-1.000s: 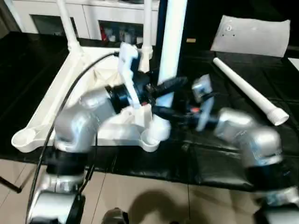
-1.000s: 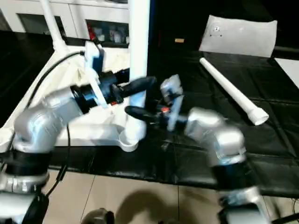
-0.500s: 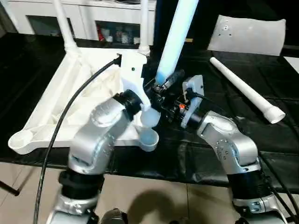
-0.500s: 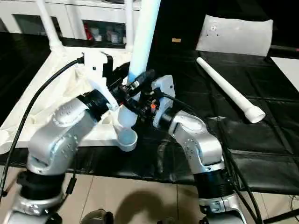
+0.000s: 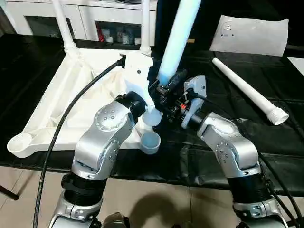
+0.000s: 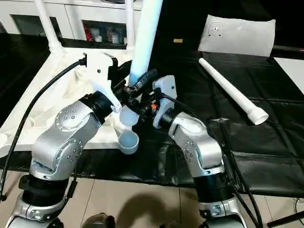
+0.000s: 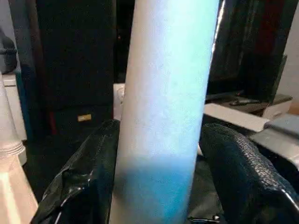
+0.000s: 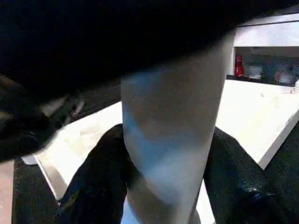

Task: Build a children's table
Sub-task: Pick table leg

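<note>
You are fitting the third leg [image 5: 176,40]: both the left gripper [image 7: 156,186] and the right gripper [image 8: 163,186] clasp it low down, a black finger on either side, its foot hovering above the near corner socket [image 5: 151,141] of the upturned tabletop [image 5: 57,109]. Next, stand it upright, centre it and press down; the fourth leg [image 5: 247,92] lies well apart from the fingers
</note>
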You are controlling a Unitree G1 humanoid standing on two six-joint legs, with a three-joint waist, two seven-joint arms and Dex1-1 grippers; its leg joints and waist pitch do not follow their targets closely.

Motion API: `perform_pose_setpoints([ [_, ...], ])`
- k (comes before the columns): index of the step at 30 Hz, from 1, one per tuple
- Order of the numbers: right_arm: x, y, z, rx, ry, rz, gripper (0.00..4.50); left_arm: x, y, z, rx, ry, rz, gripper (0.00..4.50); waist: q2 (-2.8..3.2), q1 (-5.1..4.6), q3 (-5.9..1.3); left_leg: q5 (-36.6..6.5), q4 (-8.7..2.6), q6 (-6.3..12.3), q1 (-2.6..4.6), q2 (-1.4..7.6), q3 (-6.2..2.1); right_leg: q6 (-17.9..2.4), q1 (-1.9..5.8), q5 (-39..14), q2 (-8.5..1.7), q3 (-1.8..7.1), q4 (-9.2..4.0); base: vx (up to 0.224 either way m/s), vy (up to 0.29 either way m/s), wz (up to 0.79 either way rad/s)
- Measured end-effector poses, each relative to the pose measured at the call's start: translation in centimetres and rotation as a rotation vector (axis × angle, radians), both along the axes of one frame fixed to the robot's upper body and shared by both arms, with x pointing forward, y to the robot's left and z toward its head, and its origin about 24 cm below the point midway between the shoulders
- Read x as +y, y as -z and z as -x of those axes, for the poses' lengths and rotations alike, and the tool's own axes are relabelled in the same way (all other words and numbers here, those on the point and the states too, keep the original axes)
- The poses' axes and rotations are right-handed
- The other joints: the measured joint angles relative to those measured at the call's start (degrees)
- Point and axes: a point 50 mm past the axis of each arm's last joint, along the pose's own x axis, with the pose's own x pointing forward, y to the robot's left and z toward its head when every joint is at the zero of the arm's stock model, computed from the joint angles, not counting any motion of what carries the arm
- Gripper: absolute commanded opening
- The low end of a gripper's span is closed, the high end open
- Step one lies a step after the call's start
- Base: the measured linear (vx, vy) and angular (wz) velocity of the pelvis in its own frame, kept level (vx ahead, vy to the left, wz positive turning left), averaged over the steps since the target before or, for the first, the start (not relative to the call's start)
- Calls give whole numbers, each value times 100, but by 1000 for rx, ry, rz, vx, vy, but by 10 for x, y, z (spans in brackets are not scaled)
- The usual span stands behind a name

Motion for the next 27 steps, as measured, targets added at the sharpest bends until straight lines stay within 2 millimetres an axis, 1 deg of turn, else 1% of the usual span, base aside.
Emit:
perform_pose_setpoints([
  [7,2,1,1,-3,-7,10,188,4,6,-3,7,-12,-40,267,0,3,0,0,0,0,-1,0,0,0,-1,0,0,1,-1,0,0,0],
  [15,3,1,2,-5,-25,19,188,8,5,-5,10,2,-35,267,0,3,0,0,0,0,-1,0,0,0,0,0,0,1,0,0,0,0],
  [20,1,1,2,-11,-43,32,188,11,4,-4,21,76,8,267,0,0,0,0,0,0,0,0,0,-1,-1,1,0,0,1,0,0,0],
  [22,-1,2,2,-10,-43,37,188,12,4,-4,31,106,38,230,0,3,0,0,0,0,0,0,0,-2,0,1,0,0,1,0,0,0],
  [23,-1,2,3,-11,-46,37,188,13,4,-4,36,119,47,222,0,2,0,0,0,0,0,0,0,-2,0,1,0,1,1,0,0,0],
  [25,-1,2,4,-12,-56,41,188,16,5,-4,37,136,41,222,0,0,0,0,0,0,0,0,0,-1,0,1,0,0,0,0,0,0],
  [26,-1,3,4,-10,-60,43,188,18,5,-4,34,150,25,210,0,0,0,0,0,0,1,0,0,-1,0,1,0,0,1,0,0,0],
  [27,-2,4,5,-7,-62,44,188,20,5,-5,34,162,8,210,0,4,0,0,-1,0,0,0,0,-1,-1,1,0,0,1,0,0,0],
])
